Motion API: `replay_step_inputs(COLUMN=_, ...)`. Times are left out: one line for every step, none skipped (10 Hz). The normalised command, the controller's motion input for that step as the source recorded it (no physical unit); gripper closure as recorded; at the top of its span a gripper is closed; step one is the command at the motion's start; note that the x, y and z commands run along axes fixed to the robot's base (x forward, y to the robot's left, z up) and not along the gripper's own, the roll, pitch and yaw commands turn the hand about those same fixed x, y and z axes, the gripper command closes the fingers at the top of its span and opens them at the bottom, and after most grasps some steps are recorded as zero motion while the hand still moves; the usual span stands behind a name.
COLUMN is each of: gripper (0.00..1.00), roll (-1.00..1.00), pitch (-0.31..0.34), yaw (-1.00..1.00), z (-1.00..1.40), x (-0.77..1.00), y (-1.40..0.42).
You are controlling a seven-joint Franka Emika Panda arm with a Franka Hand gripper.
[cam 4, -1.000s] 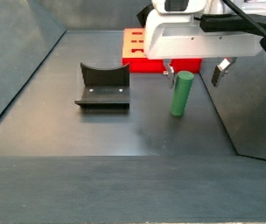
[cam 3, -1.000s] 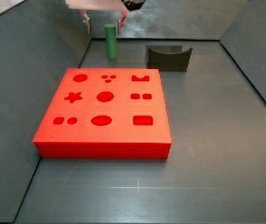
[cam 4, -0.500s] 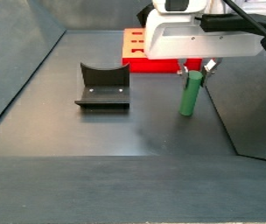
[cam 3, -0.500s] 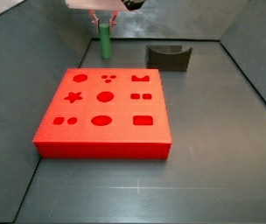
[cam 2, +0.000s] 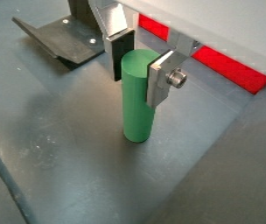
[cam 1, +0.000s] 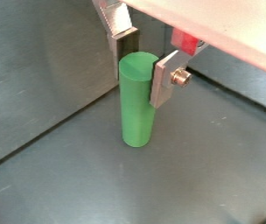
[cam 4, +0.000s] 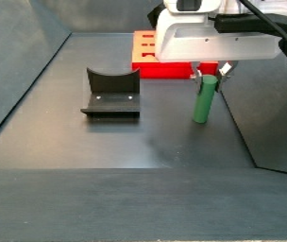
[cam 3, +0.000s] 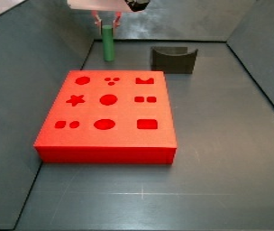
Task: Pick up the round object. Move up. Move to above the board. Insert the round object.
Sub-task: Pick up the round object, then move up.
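Observation:
The round object is a slim green peg (cam 3: 105, 43) standing on the floor behind the board. My gripper (cam 3: 105, 22) hangs over it and is shut on its upper end. Both wrist views show the peg (cam 1: 136, 101) (cam 2: 138, 96) pinched between the silver fingers (cam 1: 164, 77) (cam 2: 160, 77), with the gripper (cam 1: 143, 68) (cam 2: 139, 68) closed around its top. The peg's foot still looks to be on the floor. The red board (cam 3: 125, 137) with its shaped holes lies in front of the peg; its far edge shows behind the gripper (cam 4: 211, 70).
The dark fixture (cam 3: 173, 59) (cam 4: 110, 93) stands on the floor beside the peg, and part of it shows in a wrist view (cam 2: 59, 39). Grey walls enclose the floor; one rises close to the peg (cam 4: 272, 113). A strip of the red board (cam 2: 229, 68) lies behind the fingers.
One second ago the fingers stood open around the upright peg. They have since shut on its top, and the peg has shifted sideways a little. Nothing moved in the last half second.

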Motion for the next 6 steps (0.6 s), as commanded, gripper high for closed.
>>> replay_step_inputs(gripper=1.0, roll=0.0, pitch=0.0, yaw=0.0, z=0.0, x=0.0, y=0.0)
replay_step_inputs(gripper=1.0, roll=0.0, pitch=0.0, yaw=0.0, z=0.0, x=0.0, y=0.0)
replay_step_inputs(gripper=1.0, roll=0.0, pitch=0.0, yaw=0.0, z=0.0, x=0.0, y=0.0)
replay_step_inputs(gripper=1.0, roll=0.0, pitch=0.0, yaw=0.0, z=0.83, x=0.0, y=0.0)
replay_step_inputs(gripper=1.0, roll=0.0, pitch=-0.006, yaw=0.0, z=0.85, x=0.01, y=-0.01)
replay_step_inputs(gripper=1.0, roll=-0.01, pitch=0.019, yaw=0.0, z=0.72, x=-0.03, y=-0.02)
